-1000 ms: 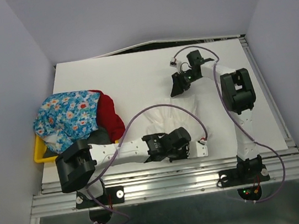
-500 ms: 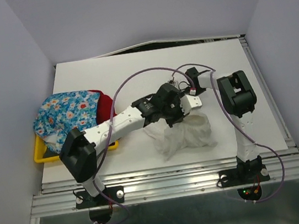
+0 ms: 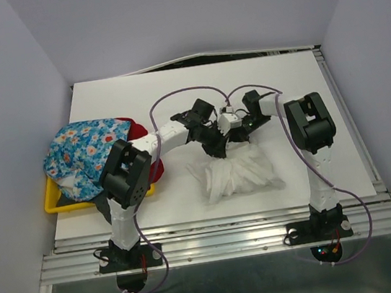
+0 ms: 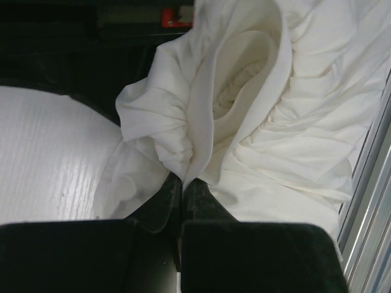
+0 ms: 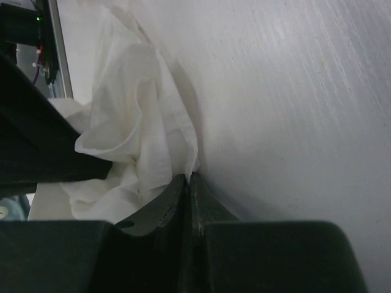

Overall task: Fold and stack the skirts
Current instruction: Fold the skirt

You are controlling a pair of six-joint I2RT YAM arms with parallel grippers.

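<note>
White skirt (image 3: 239, 173) pinched by both tools

On table (image 3: 138, 103), white skirt lies bunched well right of yellow tray (image 3: 54, 204); flowered blue skirt (image 3: 87, 151) is heaped on that tray. Side by side, left tool (image 4: 183, 185) and right tool (image 5: 188, 179) each clamp a fold of the white skirt, probably to lift and spread it for folding.

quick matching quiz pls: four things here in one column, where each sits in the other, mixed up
1 white skirt
2 blue flowered skirt
3 red skirt
4 yellow tray

a far left, under two skirts
b gripped by left pincer and right pincer
c topmost on the tray
d showing from under the flowered skirt

Pairs: 1-b, 2-c, 3-d, 4-a
</note>
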